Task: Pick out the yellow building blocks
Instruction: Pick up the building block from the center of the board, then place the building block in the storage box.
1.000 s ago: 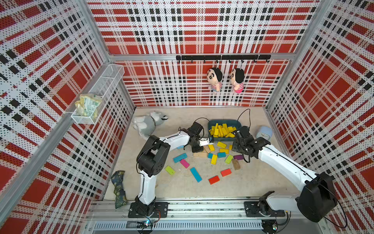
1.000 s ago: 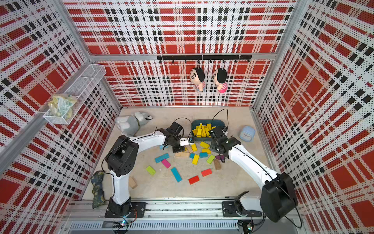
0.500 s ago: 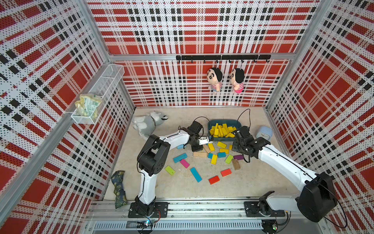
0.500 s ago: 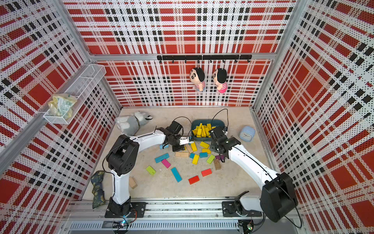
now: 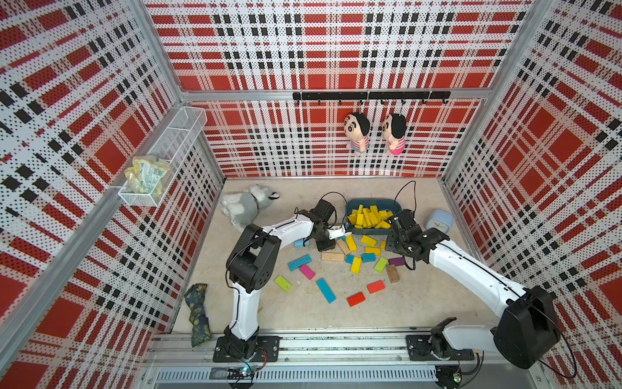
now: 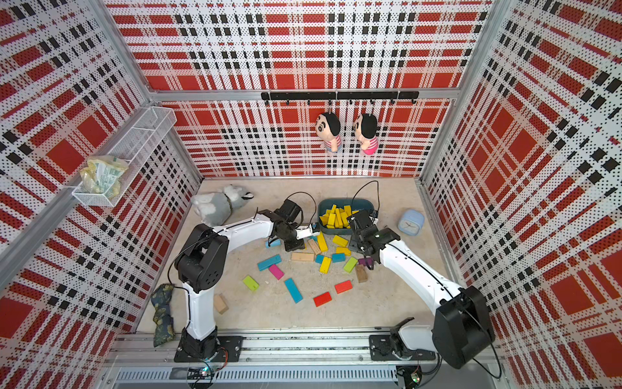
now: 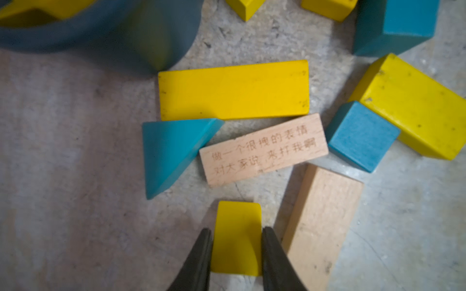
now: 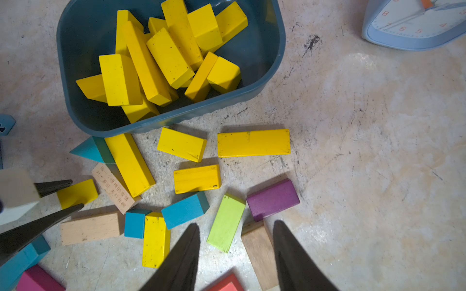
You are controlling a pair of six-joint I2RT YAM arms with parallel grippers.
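Mostly bars, bricks — yellow building blocks (image 8: 169, 58); bright, speckled

The mottled beige counter (image 5: 420, 296) carries a blue-grey tub (image 5: 370, 231) at the back. A pale blue clock (image 5: 441, 222) sits near it, and a grey plush animal (image 5: 242, 210) lies towards the far corner. Just in front of the tub, loose yellow building blocks (image 5: 368, 240) mix with teal blocks (image 5: 299, 262), a pink block (image 5: 307, 271), lime-green blocks (image 5: 282, 283), red blocks (image 5: 356, 299), a purple block (image 5: 396, 261) and bare wooden blocks (image 5: 332, 257). A patterned cloth pouch (image 5: 198, 308) lies at the front edge.
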